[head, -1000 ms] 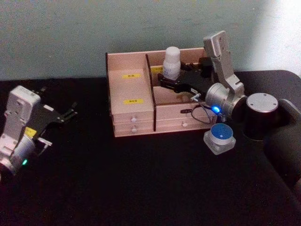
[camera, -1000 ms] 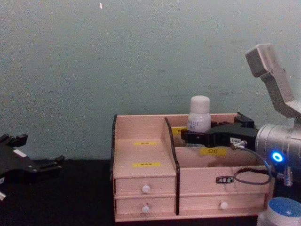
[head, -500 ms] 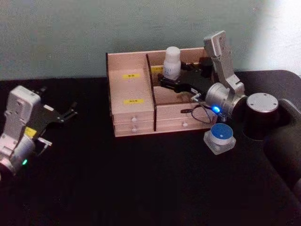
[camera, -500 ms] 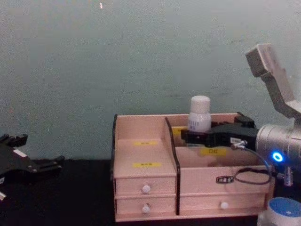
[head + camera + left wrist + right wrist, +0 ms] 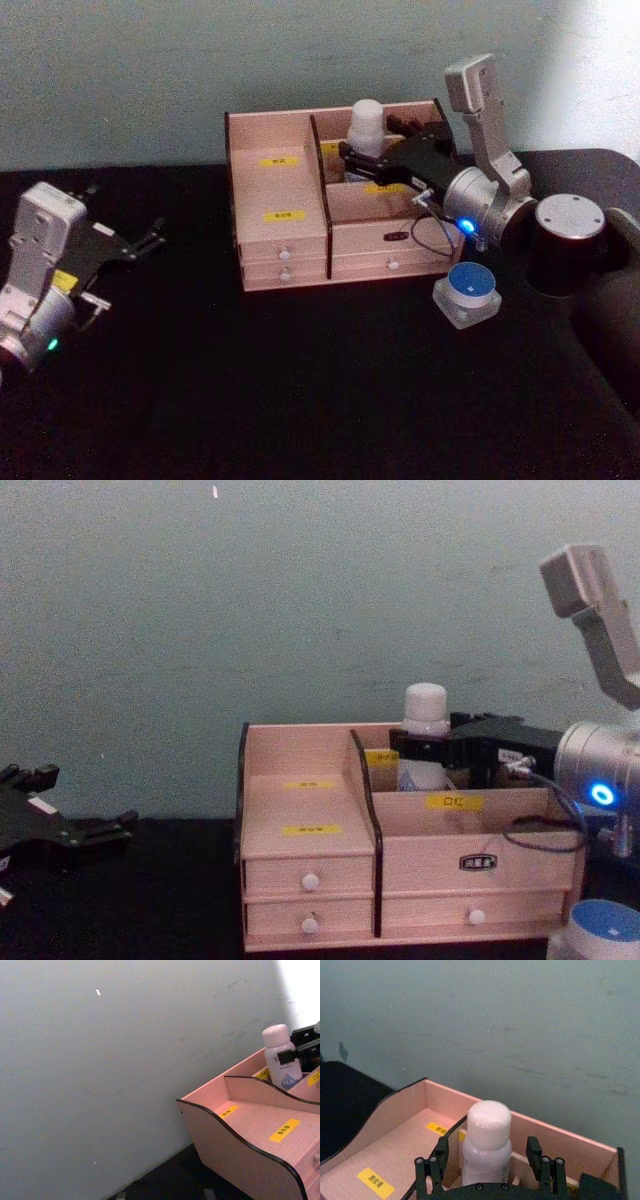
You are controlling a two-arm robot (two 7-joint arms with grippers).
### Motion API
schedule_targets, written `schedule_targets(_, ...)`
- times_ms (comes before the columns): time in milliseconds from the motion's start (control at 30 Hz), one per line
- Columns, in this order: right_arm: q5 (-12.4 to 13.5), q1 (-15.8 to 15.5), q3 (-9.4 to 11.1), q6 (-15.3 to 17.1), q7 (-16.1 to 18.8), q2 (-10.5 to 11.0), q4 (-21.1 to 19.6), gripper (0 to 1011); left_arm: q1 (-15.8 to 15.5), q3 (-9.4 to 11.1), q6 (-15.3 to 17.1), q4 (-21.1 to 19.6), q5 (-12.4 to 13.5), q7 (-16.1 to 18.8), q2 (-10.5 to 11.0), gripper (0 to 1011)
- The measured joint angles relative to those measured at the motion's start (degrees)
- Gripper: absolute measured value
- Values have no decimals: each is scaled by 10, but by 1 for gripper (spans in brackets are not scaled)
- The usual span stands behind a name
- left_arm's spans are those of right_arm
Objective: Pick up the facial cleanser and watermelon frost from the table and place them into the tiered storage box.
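Observation:
The tiered storage box (image 5: 280, 190) stands at the back middle of the black table, also seen in the chest view (image 5: 310, 810). A white bottle with a white cap (image 5: 367, 122) stands upright in its rear right compartment. Which task item it is I cannot tell. My right gripper (image 5: 362, 155) is open around the bottle's neck, its fingers (image 5: 440, 1152) a little off each side of the bottle (image 5: 486, 1130). A squat clear jar with a blue lid (image 5: 468, 290) rests on the table right of the box. My left gripper (image 5: 148, 238) is parked open at far left.
Right of the box, the black cylinder with a silver top (image 5: 568, 235) is a joint of my right arm. A pale wall (image 5: 300, 600) rises directly behind the box. Open black tabletop (image 5: 300, 380) lies in front of the box.
My right gripper has risen from the bottle's label to its neck and swung back a little. The bottle stays standing in the compartment. The left arm has barely moved.

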Motion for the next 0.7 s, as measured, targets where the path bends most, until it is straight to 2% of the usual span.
schedule_targets(233,7,-13,11,8,-9,10,-35,1000,0,0,0,0,0,0,0,1001)
schedule_targets(400,13,-34,18,18,-9,28,-80,1000,0,0,0,0,0,0,0,1001)
schedule_targets(600,31,-90,36,37,-5,72,-175,1000,0,0,0,0,0,0,0,1001)
schedule_targets(700,39,-111,42,43,-2,89,-206,1000,0,0,0,0,0,0,0,1001)
